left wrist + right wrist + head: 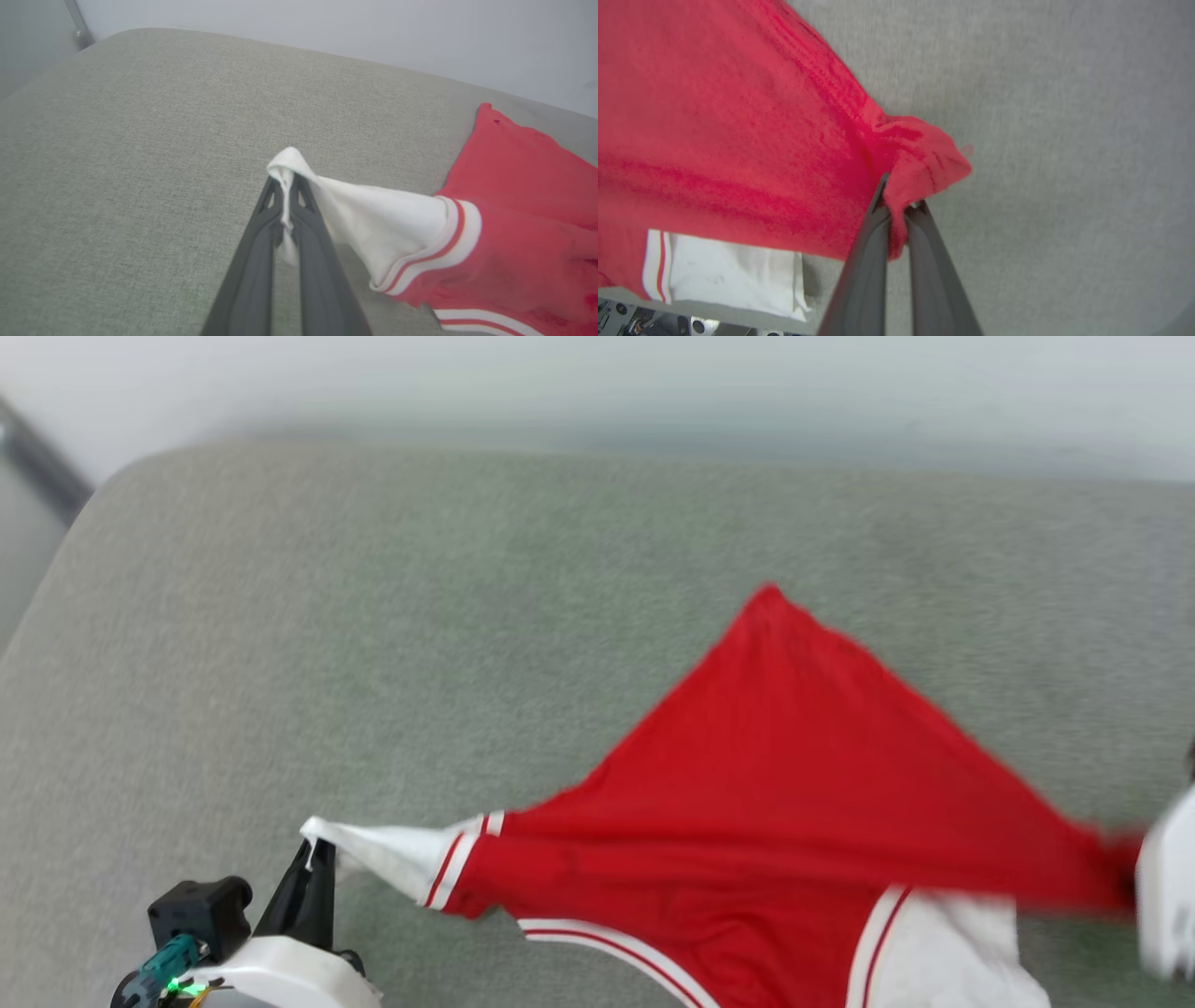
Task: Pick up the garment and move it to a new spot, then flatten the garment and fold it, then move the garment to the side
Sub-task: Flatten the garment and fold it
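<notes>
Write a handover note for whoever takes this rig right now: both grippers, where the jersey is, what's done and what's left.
Left gripper: shut on a white corner of the garment.
Right gripper: shut on a bunched red edge at the opposite end.
Garment: stretched between the two grippers over the grey cushion, with its far tip pointing away from the robot and white lining showing near both grips.
Done: two-handed grip taken. It cannot be told whether the move to a new spot is finished.
Left: lay it flat, fold it, move it aside.
</notes>
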`<state>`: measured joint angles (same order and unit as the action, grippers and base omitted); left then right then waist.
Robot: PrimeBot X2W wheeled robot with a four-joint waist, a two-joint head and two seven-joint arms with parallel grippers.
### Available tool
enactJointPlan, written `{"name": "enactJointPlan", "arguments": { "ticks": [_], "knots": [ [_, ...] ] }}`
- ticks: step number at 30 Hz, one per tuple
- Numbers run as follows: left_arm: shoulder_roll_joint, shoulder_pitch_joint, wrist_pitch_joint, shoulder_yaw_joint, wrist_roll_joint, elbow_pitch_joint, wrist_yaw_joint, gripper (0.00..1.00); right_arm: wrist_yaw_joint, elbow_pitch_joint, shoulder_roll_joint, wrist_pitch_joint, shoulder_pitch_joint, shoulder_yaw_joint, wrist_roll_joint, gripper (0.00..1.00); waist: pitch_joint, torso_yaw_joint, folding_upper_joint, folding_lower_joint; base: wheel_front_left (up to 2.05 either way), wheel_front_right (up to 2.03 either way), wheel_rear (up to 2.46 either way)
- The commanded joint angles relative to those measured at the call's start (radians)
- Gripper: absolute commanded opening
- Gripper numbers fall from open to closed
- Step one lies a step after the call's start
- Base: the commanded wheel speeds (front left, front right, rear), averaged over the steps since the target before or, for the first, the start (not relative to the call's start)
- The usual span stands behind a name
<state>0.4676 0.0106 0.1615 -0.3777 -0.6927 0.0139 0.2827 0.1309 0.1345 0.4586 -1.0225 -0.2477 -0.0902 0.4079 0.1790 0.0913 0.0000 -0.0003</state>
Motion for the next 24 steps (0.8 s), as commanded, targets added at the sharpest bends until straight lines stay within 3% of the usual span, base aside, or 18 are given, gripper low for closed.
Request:
{"name": "enactJointPlan", "arguments": {
  "ticks": [1,7,8,9,13,17,22,23,24],
  "knots": [
    [0.013,0.019,-0.008,0.004,-0.005,0.005,0.009,0.0,0.0,-0.034,-0.033,-0.006,0.105,-0.013,0.0,0.0,-0.061,-0.057,0.0,0.0003,0.0,0.0,0.0],
    [0.026,0.038,-0.039,-0.008,-0.003,0.014,0.018,0.0,0.0,-0.099,-0.223,0.034,0.434,-0.12,0.008,0.0,-0.082,-0.061,0.0,0.0003,0.0,0.0,0.0],
    [0.024,0.042,-0.043,-0.008,-0.01,0.015,0.018,0.0,0.0,-0.1,-0.249,0.047,0.46,-0.129,0.008,0.32,-0.082,-0.066,0.0,0.0003,0.0,0.0,0.0],
    [0.023,0.042,-0.046,-0.011,-0.012,0.018,0.018,0.0,0.0,-0.105,-0.266,0.065,0.482,-0.135,0.004,1.0,-0.082,-0.068,0.0,0.0003,0.0,0.0,0.0],
    [0.028,0.045,-0.052,-0.013,-0.008,0.029,0.025,0.0,0.0,-0.139,-0.303,0.195,0.484,-0.155,-0.001,1.0,-0.084,-0.084,0.0,0.0003,0.0,0.0,0.0],
    [0.034,0.036,-0.057,-0.016,-0.003,0.043,0.029,0.0,0.0,-0.172,-0.297,0.436,0.407,-0.195,-0.041,1.0,-0.082,-0.091,0.0,0.0003,0.0,0.0,0.0],
    [0.033,0.016,-0.054,-0.015,0.007,0.073,0.039,0.0,0.0,-0.151,-0.304,0.72,0.256,-0.21,-0.044,1.0,-0.06,-0.088,0.0,0.0003,0.0,0.0,0.0],
    [0.03,-0.007,-0.05,-0.018,0.015,0.091,0.038,0.0,0.0,-0.115,-0.289,0.778,0.165,-0.186,-0.035,1.0,-0.03,-0.077,0.0,0.0003,0.0,0.0,0.0],
    [0.027,-0.019,-0.052,-0.021,0.019,0.097,0.036,0.0,0.0,-0.11,-0.28,0.765,0.133,-0.168,-0.026,1.0,-0.014,-0.071,0.0,0.0003,0.0,0.0,0.0]
  ]
}}
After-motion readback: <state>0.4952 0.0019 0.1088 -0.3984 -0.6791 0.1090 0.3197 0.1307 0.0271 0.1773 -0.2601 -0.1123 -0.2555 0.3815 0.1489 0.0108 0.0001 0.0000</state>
